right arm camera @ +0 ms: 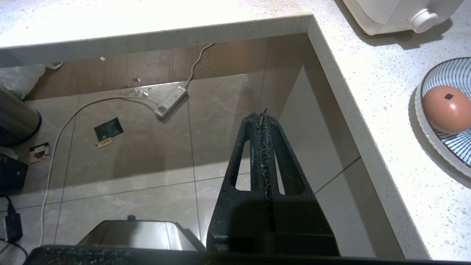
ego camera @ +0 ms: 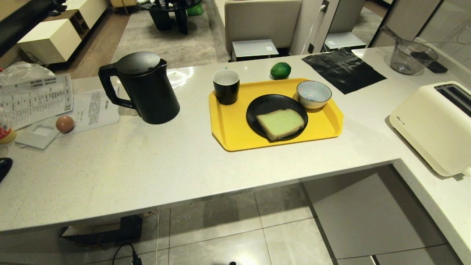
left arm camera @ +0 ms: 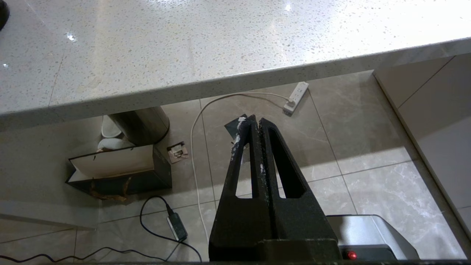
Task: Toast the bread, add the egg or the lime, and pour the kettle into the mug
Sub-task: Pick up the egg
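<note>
The bread [ego camera: 280, 123] lies on a black plate [ego camera: 257, 106] on a yellow tray [ego camera: 228, 129] at mid-counter. The mug [ego camera: 226, 86] stands at the tray's far left corner, with the lime [ego camera: 280, 70] just behind the tray. The black kettle [ego camera: 141, 86] stands left of the tray, handle to the left. A brownish egg [ego camera: 65, 124] rests on papers at the far left. An orange-pink egg [right arm camera: 447, 109] with a small black mark lies in a striped dish [right arm camera: 450, 75]. My left gripper [left arm camera: 256, 119] and right gripper [right arm camera: 263, 114] hang shut and empty over the floor below the counter edge, outside the head view.
A cream toaster [ego camera: 434, 125] sits on the counter's right wing. A blue-striped bowl [ego camera: 314, 94] is on the tray. A black mat [ego camera: 344, 70] and a clear jug [ego camera: 410, 55] lie at the back right. A paper bag [left arm camera: 117, 169] and a power strip [right arm camera: 171, 101] are on the floor.
</note>
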You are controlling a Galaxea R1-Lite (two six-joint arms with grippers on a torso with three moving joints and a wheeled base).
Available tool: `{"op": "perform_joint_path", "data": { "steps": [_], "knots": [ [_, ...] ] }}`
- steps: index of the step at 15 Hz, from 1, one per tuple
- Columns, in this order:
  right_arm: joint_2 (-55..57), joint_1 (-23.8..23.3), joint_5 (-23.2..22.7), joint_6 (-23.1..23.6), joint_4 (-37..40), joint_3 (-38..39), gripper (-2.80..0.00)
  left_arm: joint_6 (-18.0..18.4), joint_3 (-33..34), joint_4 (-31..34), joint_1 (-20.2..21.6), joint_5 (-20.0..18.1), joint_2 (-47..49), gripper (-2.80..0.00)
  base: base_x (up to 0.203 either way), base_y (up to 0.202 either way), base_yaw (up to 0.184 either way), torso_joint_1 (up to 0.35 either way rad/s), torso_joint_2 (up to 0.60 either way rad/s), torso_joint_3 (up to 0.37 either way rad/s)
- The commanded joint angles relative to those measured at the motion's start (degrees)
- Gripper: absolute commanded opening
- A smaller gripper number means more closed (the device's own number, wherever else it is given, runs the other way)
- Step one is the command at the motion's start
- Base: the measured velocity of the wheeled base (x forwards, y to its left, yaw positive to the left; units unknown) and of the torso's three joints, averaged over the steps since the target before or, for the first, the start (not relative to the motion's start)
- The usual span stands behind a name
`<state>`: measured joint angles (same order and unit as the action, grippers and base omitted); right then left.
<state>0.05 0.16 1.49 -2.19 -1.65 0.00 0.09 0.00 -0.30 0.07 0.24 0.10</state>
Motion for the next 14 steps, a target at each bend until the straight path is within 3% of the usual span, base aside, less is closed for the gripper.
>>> {"op": "perform_joint_path", "data": {
  "steps": [1, 14],
  "knots": [
    [0.1, 0.0, 0.1, 0.0, 0.0, 0.5, -2.8, 0.0, 0.0, 0.0, 0.0, 0.0, 0.0, -2.8, 0.0, 0.0, 0.0, 0.0, 0.0, 0.0],
    [0.1, 0.0, 0.1, -0.1, 0.0, 0.5, -2.8, 0.0, 0.0, 0.0, 0.0, 0.0, 0.0, -2.8, 0.0, 0.0, 0.0, 0.0, 0.0, 0.0]
  ]
}}
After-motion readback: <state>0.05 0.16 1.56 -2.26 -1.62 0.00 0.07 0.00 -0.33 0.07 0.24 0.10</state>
